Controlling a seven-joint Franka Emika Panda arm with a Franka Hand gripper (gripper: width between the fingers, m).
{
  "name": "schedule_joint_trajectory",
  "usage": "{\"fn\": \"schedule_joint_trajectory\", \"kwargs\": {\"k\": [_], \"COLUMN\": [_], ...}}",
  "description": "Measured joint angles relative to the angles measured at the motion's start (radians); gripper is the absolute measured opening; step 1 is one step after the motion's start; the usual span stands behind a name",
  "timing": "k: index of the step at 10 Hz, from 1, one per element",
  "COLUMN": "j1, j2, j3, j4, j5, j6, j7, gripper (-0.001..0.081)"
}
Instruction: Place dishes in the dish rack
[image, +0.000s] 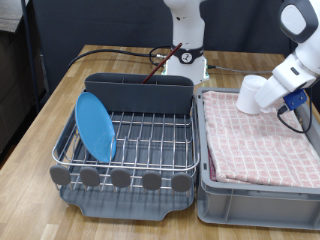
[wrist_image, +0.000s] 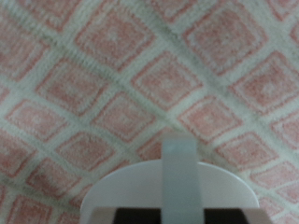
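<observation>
Dish rack (image: 135, 140) of silver wire grid on a dark grey plastic tray, nearest the exterior view's bottom; round light-blue plate (image: 96, 126) stands on edge in its left side, reddish-brown wooden spoon (image: 160, 66) leans in the tall grey caddy behind. Beside it, at right, grey rectangular bin (image: 255, 190) lined with pink checkered cloth (wrist_image: 112, 84). White handled mug (image: 258, 93) sits at the gripper (image: 285, 92) above the cloth; jaw state cannot be told

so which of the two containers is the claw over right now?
The grey bin lined with pink checkered cloth, on the exterior view's right. The dish rack, already holding the upright blue plate, sits apart on the left.
</observation>
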Motion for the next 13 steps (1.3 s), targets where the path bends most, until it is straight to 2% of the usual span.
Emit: {"fn": "schedule_joint_trajectory", "kwargs": {"k": [3,5,7,8,9,11,13], "j1": [-0.003,-0.009,-0.017,-0.022,-0.022,-0.023,-0.036], "j2": [-0.044,-0.096,-0.162,-0.200,-0.256,-0.239,-0.224], "j3": [-0.026,-0.057,-0.091,-0.104,-0.106,-0.108,-0.132], "j4": [0.037,0.043,0.034,0.016,-0.036,-0.022,-0.010], "j5": [0.009,0.021,-0.023,-0.087,-0.131,-0.123,-0.127], "j6": [-0.065,-0.059,-0.011,0.043,0.105,0.068,0.069], "j7": [0.005,0.052,0.199,0.290,0.373,0.345,0.357], "gripper": [0.0071,0.0071,0.0071,0.0071,0.0071,0.0071,0.0071]}}
